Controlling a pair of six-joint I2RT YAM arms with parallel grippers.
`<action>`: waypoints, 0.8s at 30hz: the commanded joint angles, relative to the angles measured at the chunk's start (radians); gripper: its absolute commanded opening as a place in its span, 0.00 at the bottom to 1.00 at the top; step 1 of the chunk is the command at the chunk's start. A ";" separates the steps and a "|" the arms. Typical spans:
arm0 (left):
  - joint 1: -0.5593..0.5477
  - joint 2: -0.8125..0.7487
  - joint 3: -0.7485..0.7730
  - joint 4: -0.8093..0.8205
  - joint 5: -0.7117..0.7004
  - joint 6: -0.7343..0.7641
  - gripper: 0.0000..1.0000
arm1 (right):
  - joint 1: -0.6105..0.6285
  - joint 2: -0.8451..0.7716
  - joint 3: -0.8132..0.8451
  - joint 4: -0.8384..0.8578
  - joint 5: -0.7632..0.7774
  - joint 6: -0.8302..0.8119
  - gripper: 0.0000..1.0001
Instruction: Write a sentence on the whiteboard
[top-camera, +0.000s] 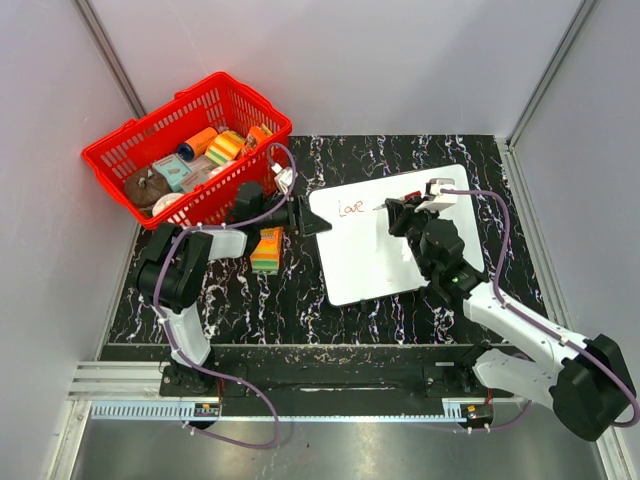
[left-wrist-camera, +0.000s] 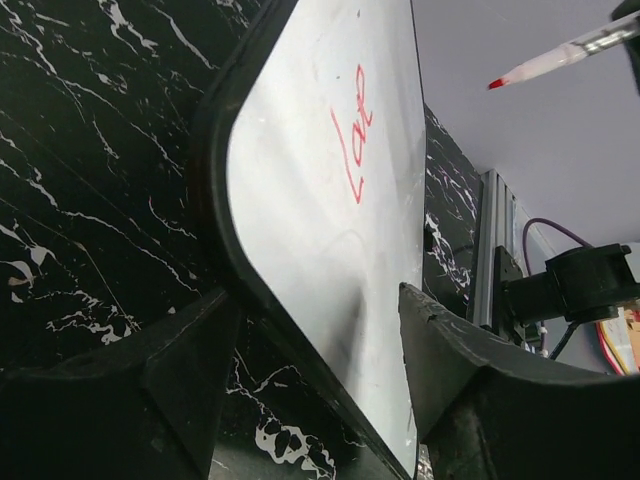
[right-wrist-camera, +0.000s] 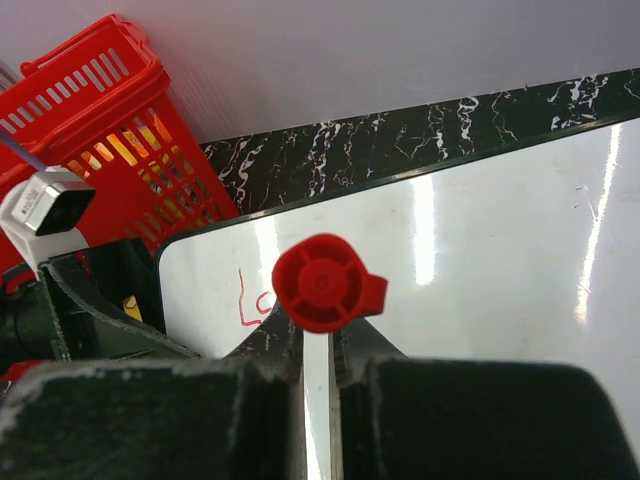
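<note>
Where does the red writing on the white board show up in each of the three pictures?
Top external: the sentence, one word so far, sits near the whiteboard's upper-left corner.
Left wrist: it runs vertically, upper centre.
Right wrist: only its start shows, left of centre, beside the pen's red cap.
Shared landmark: the whiteboard's dark rim.

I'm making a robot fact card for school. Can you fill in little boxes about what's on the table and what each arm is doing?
surface: black marbled table
whiteboard: tilted up off the table, its left edge between the left gripper's fingers
sentence: only "Love" in red so far
right gripper: shut on a red marker, tip lifted off the board
red basket: far left, full of small items
</note>
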 joint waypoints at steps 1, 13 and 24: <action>-0.019 0.043 0.079 0.030 0.036 -0.007 0.67 | -0.011 -0.039 0.042 0.005 0.006 -0.019 0.00; -0.048 0.079 0.162 -0.105 0.063 0.056 0.00 | -0.011 -0.060 0.038 -0.015 0.006 -0.025 0.00; -0.035 0.033 0.182 -0.207 0.165 0.182 0.00 | -0.011 -0.105 0.018 -0.044 -0.009 -0.045 0.00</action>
